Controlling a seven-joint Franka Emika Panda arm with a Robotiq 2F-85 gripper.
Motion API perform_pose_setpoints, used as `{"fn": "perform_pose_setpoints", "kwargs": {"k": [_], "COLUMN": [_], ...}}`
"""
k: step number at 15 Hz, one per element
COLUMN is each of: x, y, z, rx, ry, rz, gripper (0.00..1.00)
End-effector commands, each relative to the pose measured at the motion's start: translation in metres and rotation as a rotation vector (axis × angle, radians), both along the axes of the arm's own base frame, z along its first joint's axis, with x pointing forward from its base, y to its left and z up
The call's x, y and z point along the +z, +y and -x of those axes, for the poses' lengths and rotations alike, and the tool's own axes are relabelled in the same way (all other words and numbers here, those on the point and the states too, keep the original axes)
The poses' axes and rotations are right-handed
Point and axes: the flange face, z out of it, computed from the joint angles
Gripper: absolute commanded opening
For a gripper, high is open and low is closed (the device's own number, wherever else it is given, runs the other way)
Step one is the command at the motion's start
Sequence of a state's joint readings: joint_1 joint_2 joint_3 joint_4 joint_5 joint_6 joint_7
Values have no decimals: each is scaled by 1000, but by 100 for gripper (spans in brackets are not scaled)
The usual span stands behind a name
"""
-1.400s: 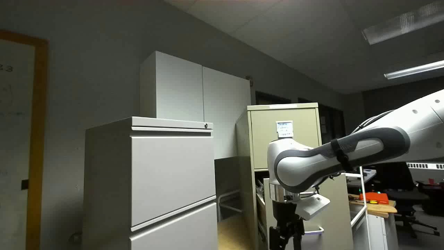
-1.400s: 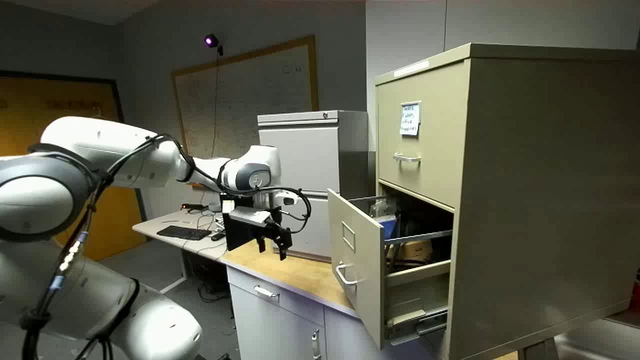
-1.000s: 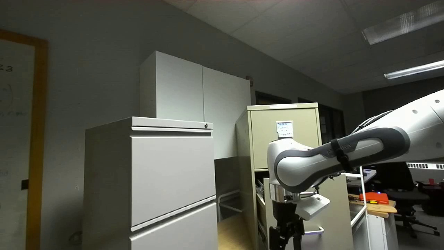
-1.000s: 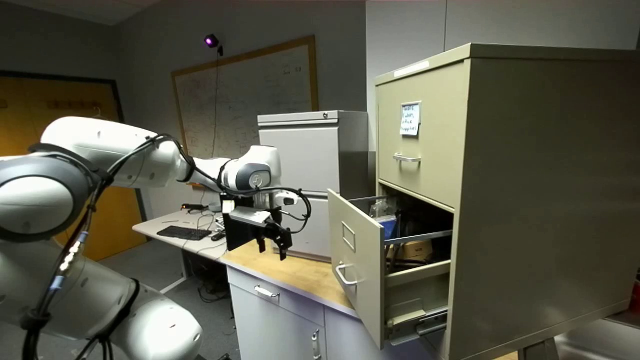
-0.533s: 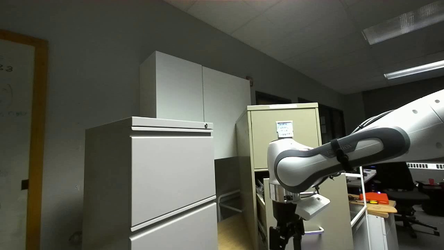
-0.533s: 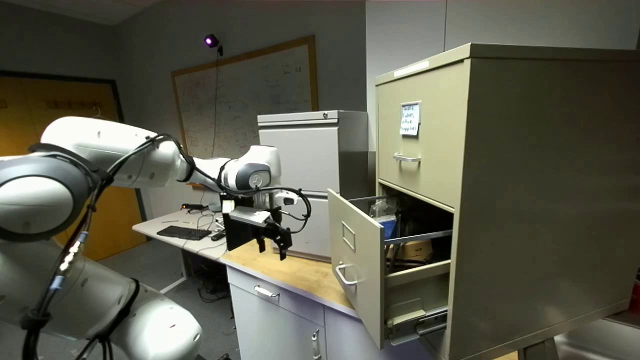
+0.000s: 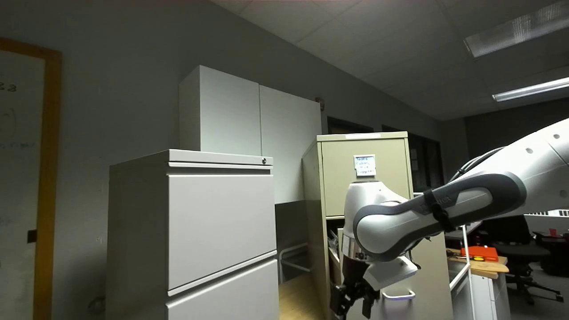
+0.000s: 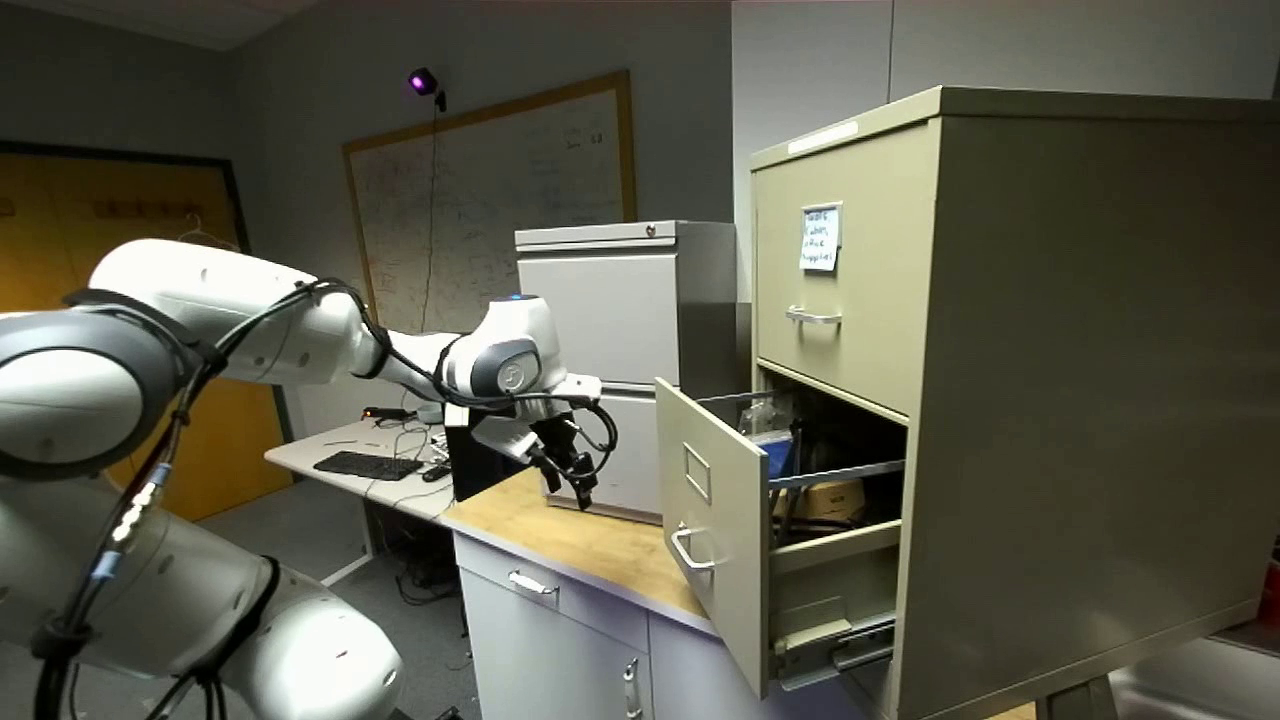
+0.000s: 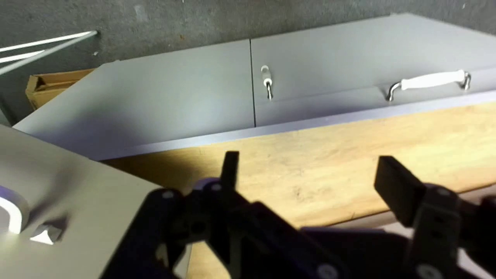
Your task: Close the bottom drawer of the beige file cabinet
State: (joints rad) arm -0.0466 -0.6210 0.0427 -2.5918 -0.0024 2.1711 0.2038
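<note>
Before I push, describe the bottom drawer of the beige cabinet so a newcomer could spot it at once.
Find the beige cabinet at the right of an exterior view. Directly below its top drawer, the one with a handwritten label, is the bottom drawer. Unlike that shut neighbour, it stands pulled out, its contents showing.

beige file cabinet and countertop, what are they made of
Beige file cabinet: probably painted metal, satin finish, judging by smooth panels with a soft sheen. Countertop: wood or wood-look laminate, apparently low gloss; streaky grain shows in the wrist view.
</note>
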Motion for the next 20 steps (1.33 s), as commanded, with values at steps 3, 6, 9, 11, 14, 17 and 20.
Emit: {"fn": "perform_pose_setpoints", "kwargs": {"k": [3,6,9,11,14,17,20], "x": [8,11,16,17,4,-18,-43], "y": [-37,-73,-105,-120,-129,-120,-130], "z": [-7,-1,4,-1,-16,-29,-27], "rx": [-277,-437,-575,-651,-735,-811,-895], "ry": [-149,-177,-269,-350,-510,-615,-718], "rz": [-13,-19,-55,-67,-77,-80,-68], "gripper": [45,20,2,0,0,0,0]}}
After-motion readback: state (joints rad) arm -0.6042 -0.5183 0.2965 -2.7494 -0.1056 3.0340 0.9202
